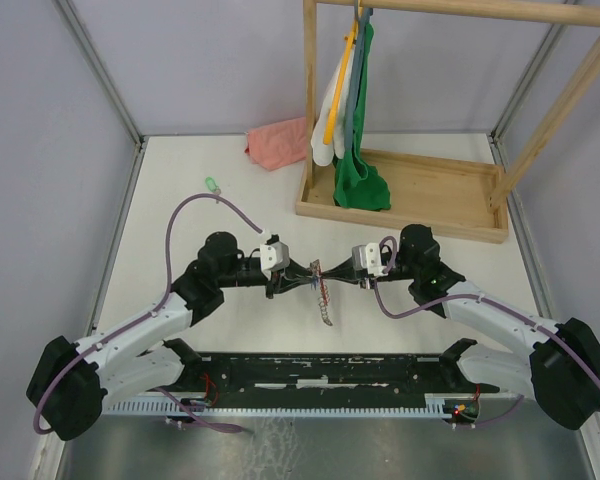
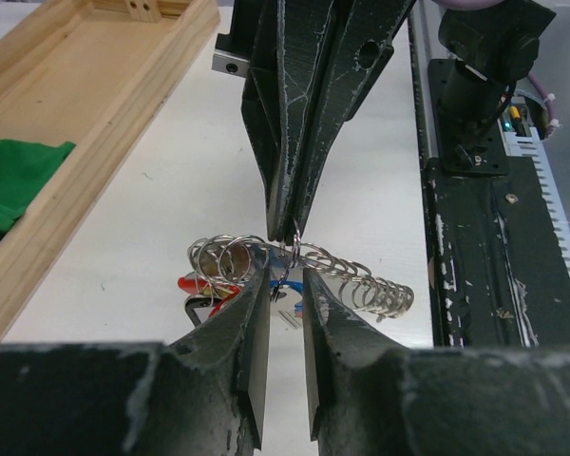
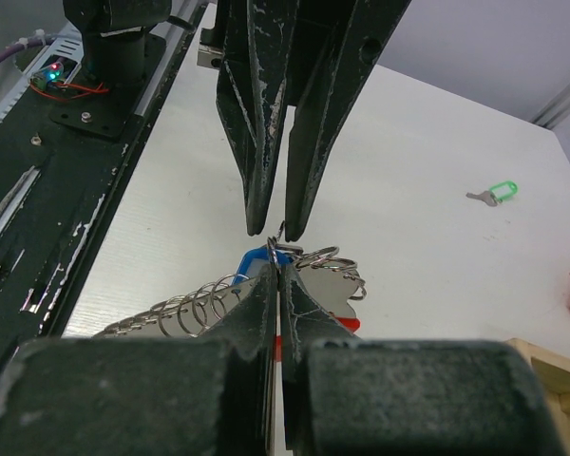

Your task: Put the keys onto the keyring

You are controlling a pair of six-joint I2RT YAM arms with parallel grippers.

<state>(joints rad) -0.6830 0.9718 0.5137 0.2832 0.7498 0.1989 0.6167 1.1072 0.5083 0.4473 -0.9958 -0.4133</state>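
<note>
The keyring (image 1: 323, 300) hangs between my two grippers above the table, its silvery chain strip (image 2: 361, 280) drooping and its red strap (image 2: 192, 283) below. My right gripper (image 3: 278, 268) is shut on a small metal ring at the keyring's top. My left gripper (image 2: 285, 275) faces it tip to tip, its jaws a narrow gap apart on either side of that ring. The blue key (image 3: 255, 259) hangs at the ring, just under the fingertips. The green key (image 1: 212, 185) lies alone on the table at the far left and also shows in the right wrist view (image 3: 499, 193).
A wooden rack (image 1: 400, 205) with hanging green and white cloths stands at the back right. A pink cloth (image 1: 278, 143) lies at the back centre. The black base rail (image 1: 320, 375) runs along the near edge.
</note>
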